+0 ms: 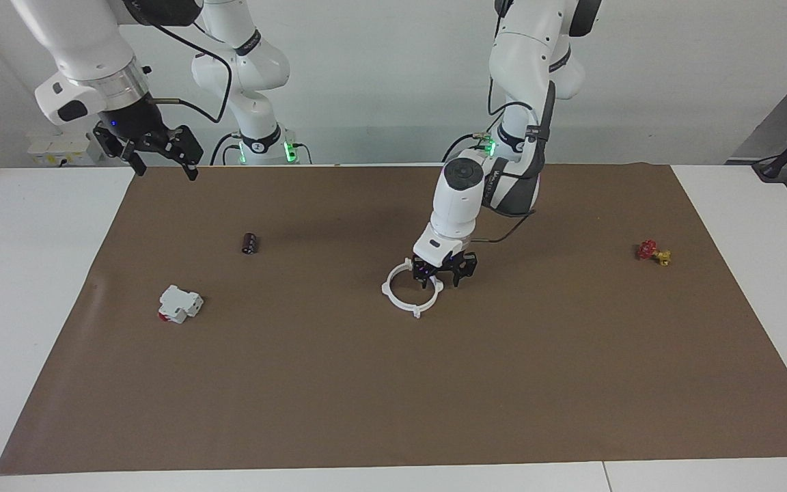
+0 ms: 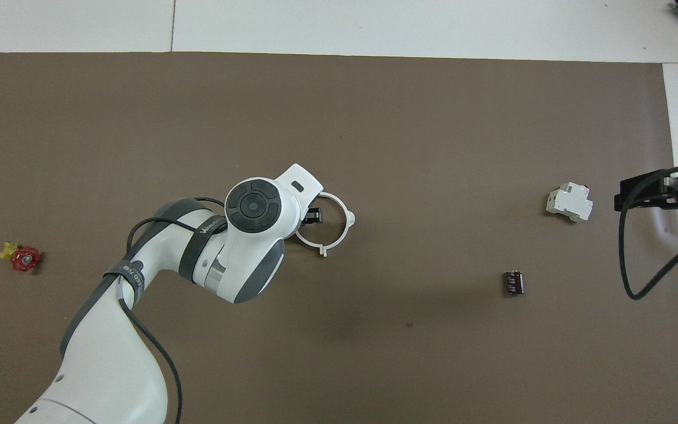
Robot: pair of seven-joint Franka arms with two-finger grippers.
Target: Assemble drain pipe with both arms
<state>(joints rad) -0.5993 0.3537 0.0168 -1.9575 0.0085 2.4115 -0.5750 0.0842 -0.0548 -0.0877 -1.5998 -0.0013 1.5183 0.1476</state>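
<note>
The drain pipe (image 1: 387, 290) lies flat on the brown mat near the table's middle as one thin white ring with small tabs; it also shows in the overhead view (image 2: 342, 235). My left gripper (image 1: 441, 277) is down at the ring's rim on the side nearer the left arm's end of the table. Its fingers stand apart, one inside the ring and one outside. In the overhead view the left arm's wrist covers most of the left gripper (image 2: 309, 217). My right gripper (image 1: 161, 156) waits open and empty, raised high at the right arm's end of the table (image 2: 662, 194).
A white blocky box with a red end (image 1: 180, 303) (image 2: 570, 204) and a small black cylinder (image 1: 250, 243) (image 2: 514, 282) lie toward the right arm's end. A small red and yellow part (image 1: 653, 252) (image 2: 21, 257) lies toward the left arm's end.
</note>
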